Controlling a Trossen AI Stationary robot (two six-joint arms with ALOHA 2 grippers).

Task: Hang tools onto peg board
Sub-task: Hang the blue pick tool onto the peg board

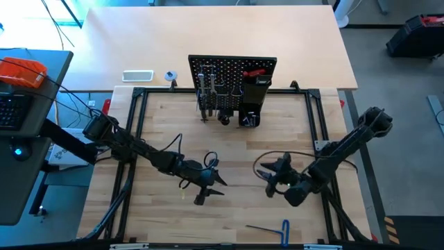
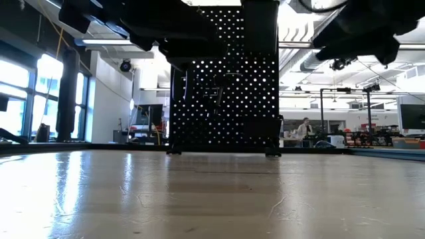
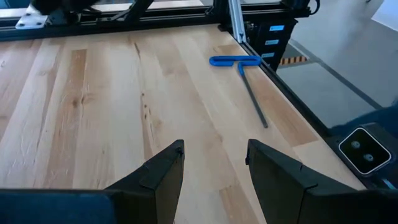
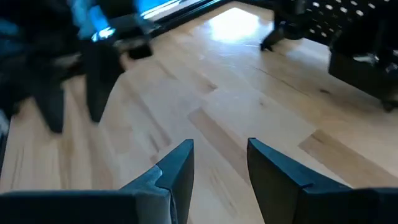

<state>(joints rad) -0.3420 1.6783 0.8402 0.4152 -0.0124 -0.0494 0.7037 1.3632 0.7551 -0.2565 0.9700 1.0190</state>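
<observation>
Peg board [image 1: 232, 73] — upright at the far edge of the wooden table [image 1: 229, 208], roughly centred between the two arms. High view shows tools already hanging on it: metal pieces on the left half, a red-handled item [image 1: 255, 71] near the top right, and a black box-shaped holder [image 1: 254, 97] on the right side.

Low view sees the board [image 2: 226, 86] from the front as a dark perforated panel; hung items read only as silhouettes there, and both arms are dark shapes along the top edge.

Blue-handled hex key [image 1: 277, 227] — lies flat on the table near the front edge, well apart from the board. Left wrist view shows it [image 3: 242, 68] clearly: blue T-handle, thin dark shaft, close to the table's frame rail. Low view does not show it.

Left claw [image 1: 206, 185] — above the table's middle-left; left wrist view shows its fingers [image 3: 165, 171] spread, bare wood between them, nothing held.

Right claw [image 1: 272, 180] — middle-right of the table, facing the left one. Right wrist view shows its fingers [image 4: 177, 168] spread and empty, with the left arm blurred beyond and the board's base at a far corner.
</observation>
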